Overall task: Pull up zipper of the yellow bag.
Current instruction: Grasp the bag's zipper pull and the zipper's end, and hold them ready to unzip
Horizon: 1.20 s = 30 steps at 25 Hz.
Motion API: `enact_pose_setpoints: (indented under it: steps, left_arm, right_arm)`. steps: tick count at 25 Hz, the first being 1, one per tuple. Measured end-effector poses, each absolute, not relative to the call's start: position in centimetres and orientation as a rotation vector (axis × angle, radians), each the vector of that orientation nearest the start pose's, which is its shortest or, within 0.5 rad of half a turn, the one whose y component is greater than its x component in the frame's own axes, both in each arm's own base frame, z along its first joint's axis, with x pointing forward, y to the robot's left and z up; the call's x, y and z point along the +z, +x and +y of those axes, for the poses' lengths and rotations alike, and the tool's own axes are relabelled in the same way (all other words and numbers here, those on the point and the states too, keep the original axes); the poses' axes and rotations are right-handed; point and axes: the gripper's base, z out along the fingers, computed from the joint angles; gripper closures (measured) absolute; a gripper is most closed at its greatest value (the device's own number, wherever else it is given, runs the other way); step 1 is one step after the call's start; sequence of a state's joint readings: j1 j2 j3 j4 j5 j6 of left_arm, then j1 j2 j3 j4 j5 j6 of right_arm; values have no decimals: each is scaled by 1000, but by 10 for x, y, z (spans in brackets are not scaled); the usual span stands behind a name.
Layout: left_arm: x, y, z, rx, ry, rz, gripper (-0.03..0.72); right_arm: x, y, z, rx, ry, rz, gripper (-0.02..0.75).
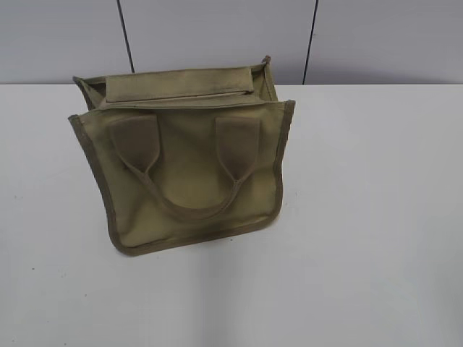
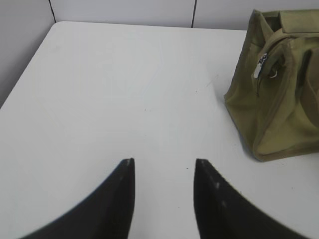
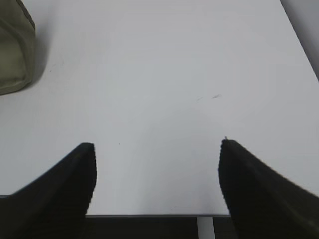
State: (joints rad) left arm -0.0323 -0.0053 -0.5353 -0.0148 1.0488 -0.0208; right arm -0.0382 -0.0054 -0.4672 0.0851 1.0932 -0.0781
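The yellow bag [image 1: 188, 159] stands on the white table, its front face with two looped handles toward the exterior camera. In the left wrist view the bag [image 2: 279, 109] is at the upper right, and the zipper's silver pull [image 2: 260, 65] hangs at its near end. The zipper line runs along the top [image 1: 177, 95]. My left gripper [image 2: 164, 162] is half open and empty, well above bare table left of the bag. My right gripper [image 3: 157, 144] is open and empty near the table's front edge; only a bag corner [image 3: 15, 55] shows at its upper left. Neither gripper shows in the exterior view.
The white table [image 1: 376, 217] spreads around the bag. A grey panelled wall [image 1: 217, 36] stands behind it. The table's front edge [image 3: 159, 215] lies just under the right gripper.
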Motion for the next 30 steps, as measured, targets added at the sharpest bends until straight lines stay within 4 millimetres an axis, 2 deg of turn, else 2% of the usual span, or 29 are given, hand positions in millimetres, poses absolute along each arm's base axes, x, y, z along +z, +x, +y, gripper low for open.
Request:
enact_pose_setpoints:
  steps: [17, 20, 23, 27, 30]
  left_arm:
    - [288, -10, -1, -61, 13, 1990, 431]
    - [291, -10, -1, -61, 13, 1972, 386]
    - [302, -9, -1, -64, 11, 1871, 327]
    - [315, 7, -2, -64, 7, 1726, 291]
    - [312, 35, -2, -65, 1, 1633, 286]
  right_arm:
    - [266, -3, 7, 33, -46, 2101, 155]
    - [266, -3, 7, 33, -46, 2101, 155]
    - [266, -3, 7, 33, -46, 2101, 155]
    - [266, -3, 7, 33, -46, 2101, 155]
    - [266, -3, 7, 34, -46, 2101, 155]
